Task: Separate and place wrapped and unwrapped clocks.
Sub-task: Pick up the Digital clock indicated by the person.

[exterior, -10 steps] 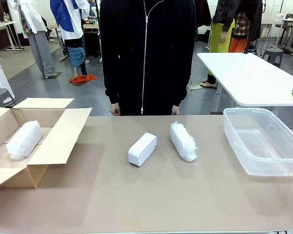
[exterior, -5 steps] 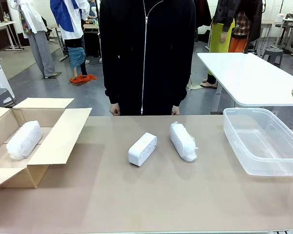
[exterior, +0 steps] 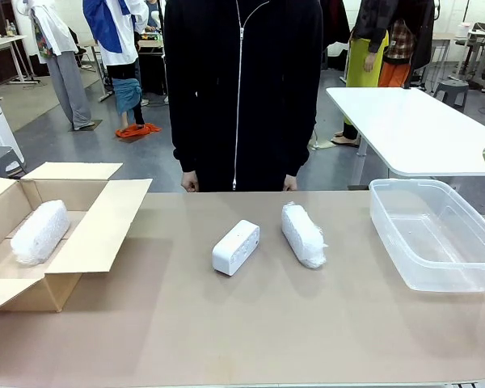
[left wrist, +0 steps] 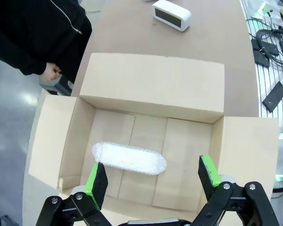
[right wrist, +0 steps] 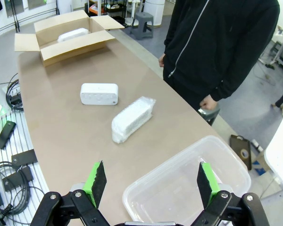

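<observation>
Left gripper (left wrist: 152, 176): jaws wide apart, empty, hovering above cardboard box (left wrist: 151, 89). First wrapped clock (left wrist: 129, 158) lies on box floor beneath it. Right gripper (right wrist: 151, 181): likewise spread, empty, above clear tub (right wrist: 193, 165), which holds nothing. Second wrapped clock (exterior: 303, 234) and bare white clock (exterior: 236, 246) mid-table, near each other, not touching. No shift over last second. Judgement: one of three sorted. Second wrapped clock owed to box, bare clock probably to tub.

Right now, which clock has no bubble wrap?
The bare clock in the middle: smooth white plastic. The clock beside it and the boxed clock are wrapped.
</observation>
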You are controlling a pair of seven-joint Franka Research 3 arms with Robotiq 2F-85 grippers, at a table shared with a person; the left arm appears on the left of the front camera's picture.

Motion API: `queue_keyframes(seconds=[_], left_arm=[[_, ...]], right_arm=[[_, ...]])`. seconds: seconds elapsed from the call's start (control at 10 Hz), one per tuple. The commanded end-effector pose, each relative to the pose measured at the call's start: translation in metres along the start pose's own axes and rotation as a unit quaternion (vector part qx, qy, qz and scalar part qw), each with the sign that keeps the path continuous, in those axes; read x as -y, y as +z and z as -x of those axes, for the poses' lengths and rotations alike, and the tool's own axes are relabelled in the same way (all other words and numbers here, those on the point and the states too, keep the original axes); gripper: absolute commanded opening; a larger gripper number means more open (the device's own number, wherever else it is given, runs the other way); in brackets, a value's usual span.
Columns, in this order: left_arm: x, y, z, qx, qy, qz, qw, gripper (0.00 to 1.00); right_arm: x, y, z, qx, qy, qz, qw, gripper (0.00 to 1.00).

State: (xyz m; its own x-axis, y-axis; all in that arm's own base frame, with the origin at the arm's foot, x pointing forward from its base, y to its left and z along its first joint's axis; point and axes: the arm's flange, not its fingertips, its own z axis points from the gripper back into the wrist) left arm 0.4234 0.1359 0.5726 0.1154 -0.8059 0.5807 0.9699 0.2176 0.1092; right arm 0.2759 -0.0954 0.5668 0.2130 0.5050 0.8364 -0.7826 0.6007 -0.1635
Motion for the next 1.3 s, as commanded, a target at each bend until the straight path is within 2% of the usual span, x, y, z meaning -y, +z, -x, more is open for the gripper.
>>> queue_keyframes(seconds=[0.0,0.1,1.2], left_arm=[[-0.0012,0.0033,-0.0022,-0.027,-0.001,-0.003,1.0,1.0],[0.0,0.0,0.0,0.0,0.0,0.0,1.0,1.0],[0.0,0.0,0.0,0.0,0.0,0.0,1.0,1.0]], right_arm=[[0.0015,-0.0028,0.0,0.011,0.004,-0.01,1.0,1.0],[0.0015,-0.0028,0.0,0.011,0.004,-0.01,1.0,1.0],[0.0015,-0.0028,0.0,0.011,0.004,-0.01,1.0,1.0]])
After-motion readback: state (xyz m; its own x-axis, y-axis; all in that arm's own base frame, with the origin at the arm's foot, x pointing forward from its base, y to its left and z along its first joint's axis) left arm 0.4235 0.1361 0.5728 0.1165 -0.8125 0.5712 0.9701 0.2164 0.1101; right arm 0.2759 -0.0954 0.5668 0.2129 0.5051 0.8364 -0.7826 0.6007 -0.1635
